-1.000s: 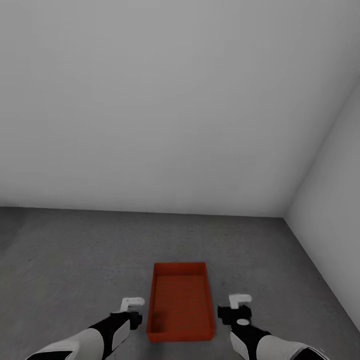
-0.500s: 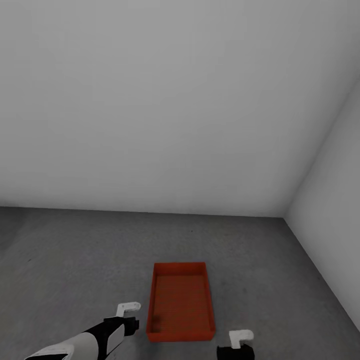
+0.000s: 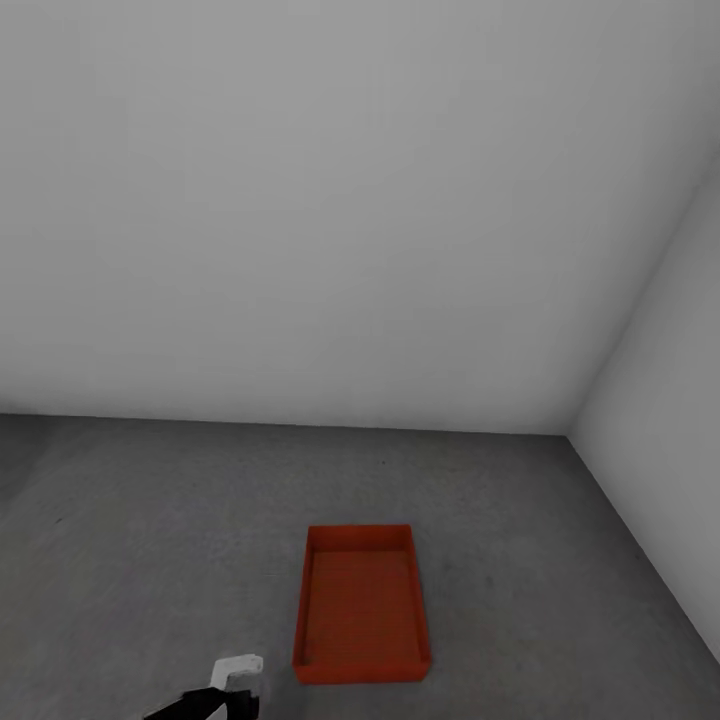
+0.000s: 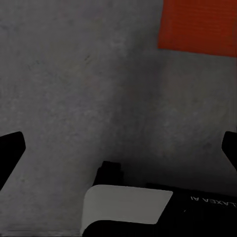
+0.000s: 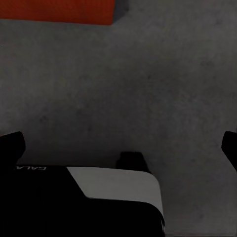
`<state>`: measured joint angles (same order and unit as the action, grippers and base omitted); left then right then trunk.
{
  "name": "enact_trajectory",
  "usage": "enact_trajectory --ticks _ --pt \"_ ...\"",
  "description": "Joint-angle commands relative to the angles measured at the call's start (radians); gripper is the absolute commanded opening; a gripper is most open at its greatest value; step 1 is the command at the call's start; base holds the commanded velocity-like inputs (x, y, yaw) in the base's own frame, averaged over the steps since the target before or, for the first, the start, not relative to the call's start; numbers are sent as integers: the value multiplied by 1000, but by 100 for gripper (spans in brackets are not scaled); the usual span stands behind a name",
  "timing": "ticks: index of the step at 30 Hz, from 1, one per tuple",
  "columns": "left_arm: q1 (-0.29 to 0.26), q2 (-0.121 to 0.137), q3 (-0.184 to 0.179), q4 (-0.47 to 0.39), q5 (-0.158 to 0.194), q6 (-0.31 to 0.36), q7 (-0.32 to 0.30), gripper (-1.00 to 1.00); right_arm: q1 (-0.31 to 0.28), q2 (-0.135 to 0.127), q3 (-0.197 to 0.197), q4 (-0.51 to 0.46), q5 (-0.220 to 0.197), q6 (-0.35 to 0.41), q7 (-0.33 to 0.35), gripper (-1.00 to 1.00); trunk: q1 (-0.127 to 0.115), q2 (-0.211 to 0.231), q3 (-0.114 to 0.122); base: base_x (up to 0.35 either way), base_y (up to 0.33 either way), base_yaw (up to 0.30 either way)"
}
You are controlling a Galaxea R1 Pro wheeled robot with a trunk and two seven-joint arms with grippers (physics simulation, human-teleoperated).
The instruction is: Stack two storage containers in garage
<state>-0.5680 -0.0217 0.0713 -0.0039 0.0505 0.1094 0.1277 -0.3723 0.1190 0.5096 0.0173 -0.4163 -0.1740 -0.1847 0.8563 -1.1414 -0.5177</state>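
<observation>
Garage floor [image 3: 150, 520], orange bin [image 3: 361, 605] unmoved — both claws spread, empty, left claw [image 3: 236, 672] pulled back, R withdrawn.

**Orange-red on mottled grey**

The storage container [image 3: 361, 605] is a flat orange-red, its bottom faintly ribbed with fine lines. The floor [image 3: 150, 540] is dark grey concrete, mottled with paler and darker blotches. The far wall [image 3: 330, 210] and right wall [image 3: 670, 440] are plain pale grey. The left claw [image 3: 237, 671] is white over black.
</observation>
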Motion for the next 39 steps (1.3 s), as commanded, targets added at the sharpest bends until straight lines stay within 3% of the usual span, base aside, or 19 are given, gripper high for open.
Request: enact_trajectory --ticks 1,8,19,36,39 --pt "9 1 6 -1 10 0 3 100 2 2 8 2 -9 -4 -3 100 0 -1 0 0 0 -35" --pt "84 3 5 0 35 -89 3 100 16 12 8 6 -10 -9 -5 100 0 -1 9 0 0 -60" --pt "149 1 5 1 39 -110 1 100 25 14 7 13 -12 -8 -4 100 0 -1 26 0 0 -73" --pt "160 7 5 -1 37 -111 -13 100 26 14 7 13 -13 -3 -2 100 0 -1 51 0 0 -74" --pt "160 13 5 0 38 -105 -13 100 27 11 7 14 -14 -2 31 100 0 -1 56 0 0 -96"
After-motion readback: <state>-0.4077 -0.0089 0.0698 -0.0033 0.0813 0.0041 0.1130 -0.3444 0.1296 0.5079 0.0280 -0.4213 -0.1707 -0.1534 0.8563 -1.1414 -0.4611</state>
